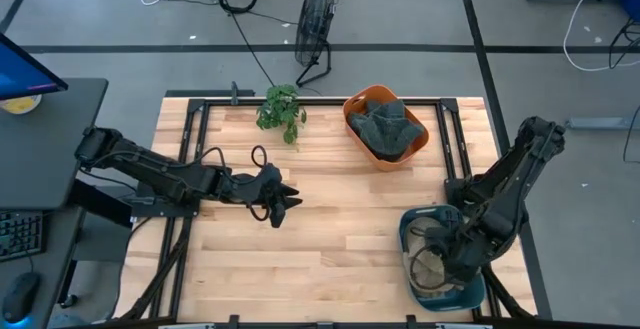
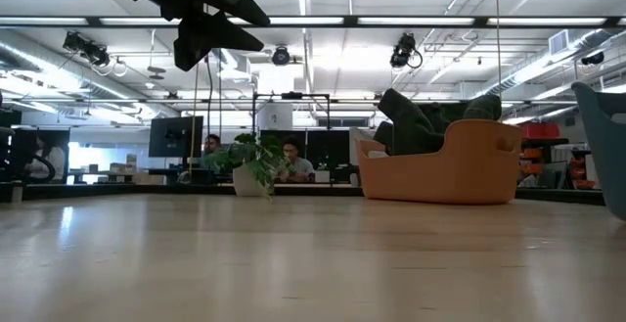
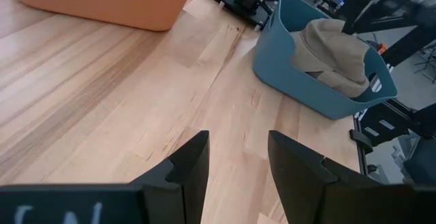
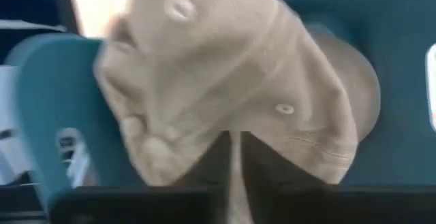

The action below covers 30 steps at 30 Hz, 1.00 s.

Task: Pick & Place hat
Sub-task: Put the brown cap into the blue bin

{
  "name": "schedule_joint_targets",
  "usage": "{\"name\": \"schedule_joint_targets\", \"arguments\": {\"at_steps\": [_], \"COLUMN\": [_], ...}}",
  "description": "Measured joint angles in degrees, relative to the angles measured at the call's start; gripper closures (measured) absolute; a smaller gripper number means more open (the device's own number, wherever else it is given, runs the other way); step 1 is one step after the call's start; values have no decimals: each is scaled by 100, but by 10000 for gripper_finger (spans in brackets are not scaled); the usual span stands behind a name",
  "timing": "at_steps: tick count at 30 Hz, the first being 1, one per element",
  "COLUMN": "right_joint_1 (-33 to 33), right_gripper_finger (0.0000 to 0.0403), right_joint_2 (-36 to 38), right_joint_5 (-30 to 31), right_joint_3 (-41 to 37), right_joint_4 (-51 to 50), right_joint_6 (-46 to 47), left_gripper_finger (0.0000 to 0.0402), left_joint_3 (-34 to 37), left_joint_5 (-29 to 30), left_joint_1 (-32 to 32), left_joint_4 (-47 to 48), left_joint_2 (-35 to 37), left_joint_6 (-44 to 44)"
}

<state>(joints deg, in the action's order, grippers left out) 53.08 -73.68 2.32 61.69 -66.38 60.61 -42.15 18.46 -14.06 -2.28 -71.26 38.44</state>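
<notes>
Here we have the right pincer (image 4: 234, 157) clenched on the tan hat (image 4: 225, 81) inside the blue bin (image 1: 440, 269), and we judge that so thin a pinch of fabric could slip, while the left pincer (image 3: 235, 159) waits released over the table (image 1: 330, 219).

Light wooden slatted table (image 1: 320, 239) carries orange plastic basket (image 1: 419, 144), blue plastic bin (image 1: 408, 231), small green potted plant (image 1: 281, 109).

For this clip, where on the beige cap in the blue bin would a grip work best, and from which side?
Pinch the soft crown of the beige fabric cap from above: it bulges above the blue plastic bin, whose walls block its sides. The right gripper seems already shut on a crown fold.
</notes>
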Motion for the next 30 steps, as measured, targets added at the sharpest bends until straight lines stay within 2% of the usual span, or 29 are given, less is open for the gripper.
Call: {"name": "schedule_joint_targets", "arguments": {"at_steps": [2, 8, 19, 24, 30], "right_joint_1": [0, 0, -15, -58, -151], "right_gripper_finger": [394, 398, 401, 401, 398], "right_joint_2": [-50, -62, -45, -37, -36], "right_joint_5": [-100, -303, -336, -447, -1133], "right_joint_3": [-232, -989, -2145, -2158, -1558], "right_joint_4": [209, 1350, 2054, 2002, 1785], "right_joint_6": [23, 98, 635, 776, 719], "left_gripper_finger": [248, 248, 248, 248, 248], "left_joint_3": [0, 0, 0, 0, 0], "left_joint_5": [0, 0, 0, 0, 0], "left_joint_1": [1, 1, 1, 0, 2], "left_joint_4": [0, 0, 94, 96, 65], "left_joint_2": [0, 0, -2, -2, -2], "left_joint_6": [0, -9, -13, -15, -10]}}
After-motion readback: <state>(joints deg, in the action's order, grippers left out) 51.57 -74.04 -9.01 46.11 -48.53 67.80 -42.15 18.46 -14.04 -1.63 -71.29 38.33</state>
